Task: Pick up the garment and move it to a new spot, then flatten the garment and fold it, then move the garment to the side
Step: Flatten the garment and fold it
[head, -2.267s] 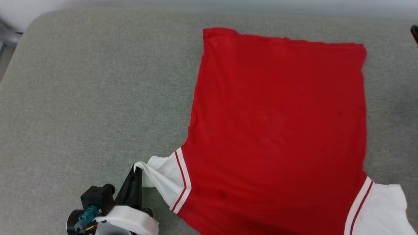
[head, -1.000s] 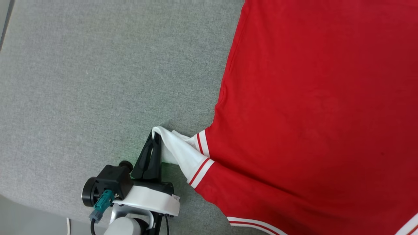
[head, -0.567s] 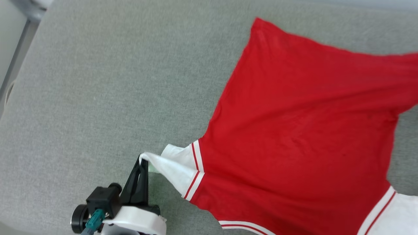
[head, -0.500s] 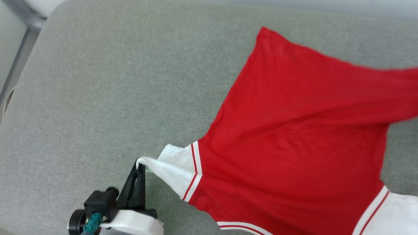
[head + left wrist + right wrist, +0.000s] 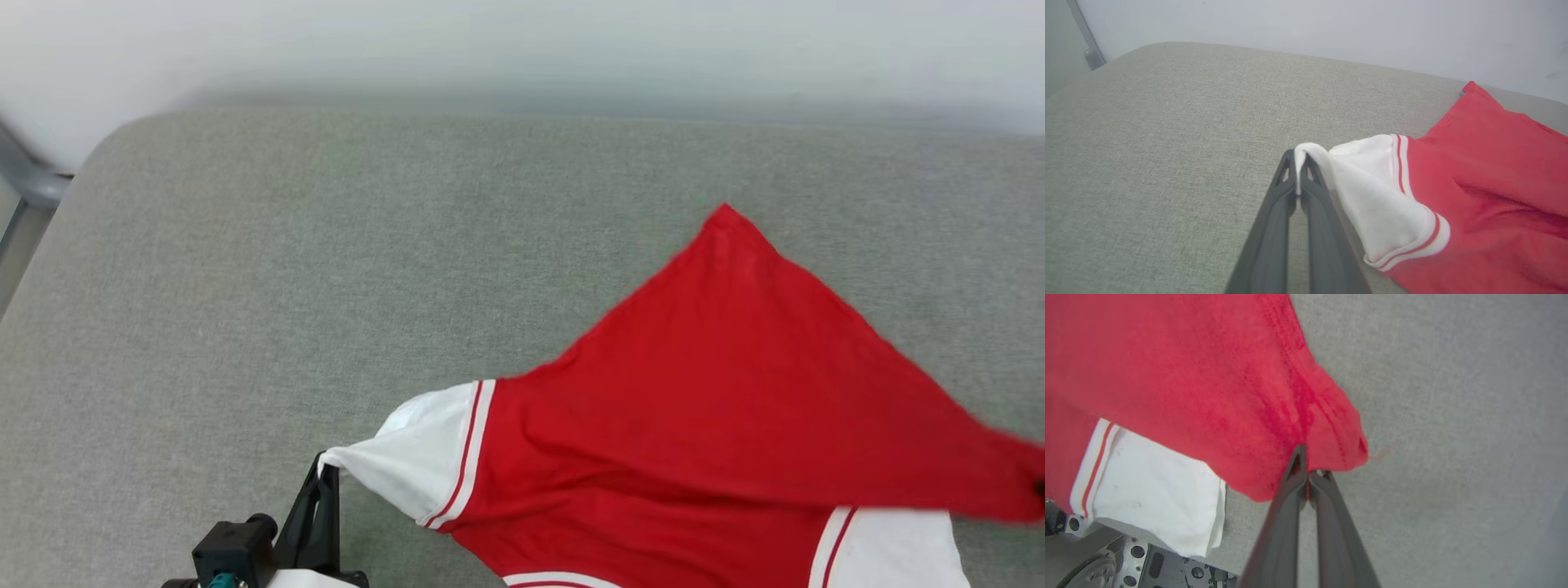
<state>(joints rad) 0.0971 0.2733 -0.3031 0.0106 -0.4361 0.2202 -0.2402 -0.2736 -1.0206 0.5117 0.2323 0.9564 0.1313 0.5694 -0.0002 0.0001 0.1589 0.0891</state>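
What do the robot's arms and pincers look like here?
Left pincer: two long dark grey fingers tapering to thin tips, with triangular cut-outs near the ends. Behind it, a black boxy module, a teal plug and a white shell. Right pincer: the same dark tapering fingers.

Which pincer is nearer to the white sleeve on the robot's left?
Left. The left pincer pinches that sleeve's edge; the right pincer grips a red hem corner across the shirt.

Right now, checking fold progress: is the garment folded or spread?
Mid-fold: the right gripper holds a hem corner of the garment over its sleeve.
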